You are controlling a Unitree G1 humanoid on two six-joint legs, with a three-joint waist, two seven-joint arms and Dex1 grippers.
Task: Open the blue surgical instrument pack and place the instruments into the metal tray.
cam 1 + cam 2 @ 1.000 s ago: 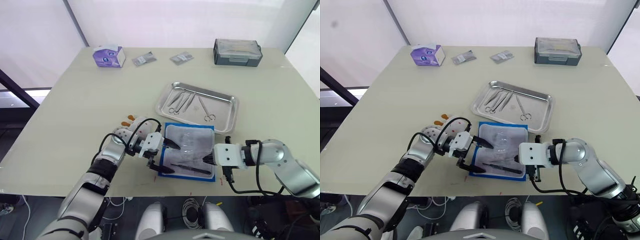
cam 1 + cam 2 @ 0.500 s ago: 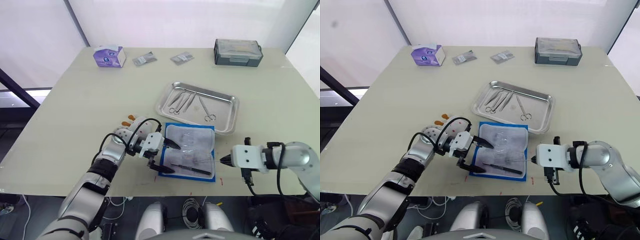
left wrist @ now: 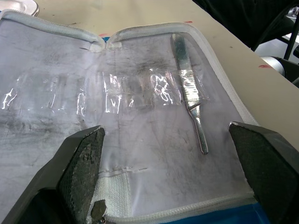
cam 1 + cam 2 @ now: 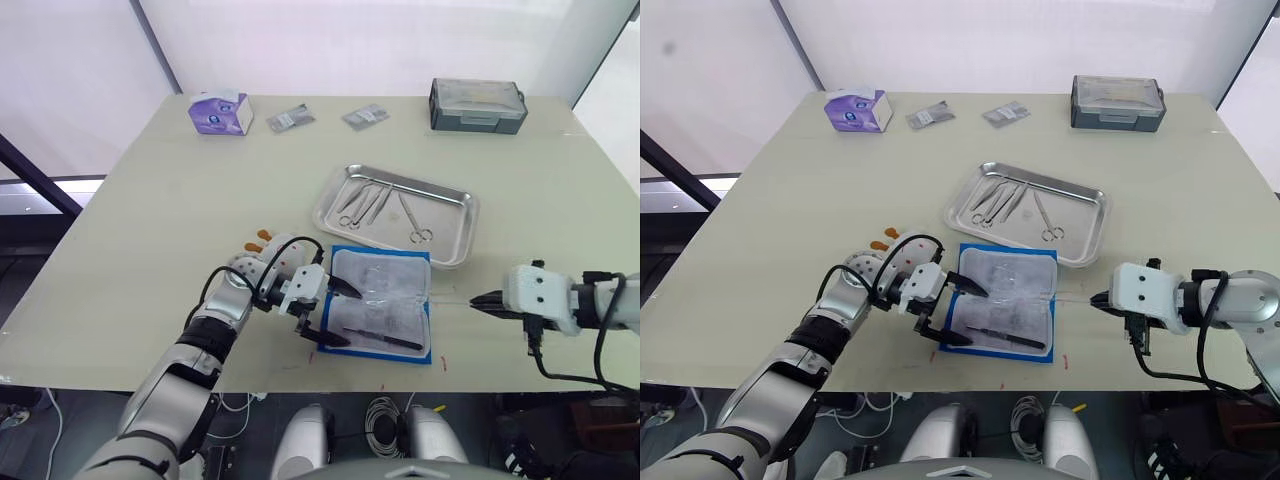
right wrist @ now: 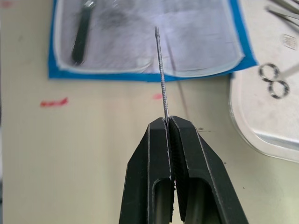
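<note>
Nearby, grey lidded box point(image 4: 476, 105) sits beyond metal tray point(image 4: 330, 203).

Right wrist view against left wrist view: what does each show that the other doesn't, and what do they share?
Right wrist view: the right gripper shut on a thin probe that reaches out over the table toward the pack, a corner of the metal tray with ring handles in it, and red marks on the table.

Left wrist view: the left gripper open, its fingers spread over the pack's clear pockets.

Both: the opened blue surgical instrument pack with its pale lining, and one flat-handled instrument lying in it.
</note>
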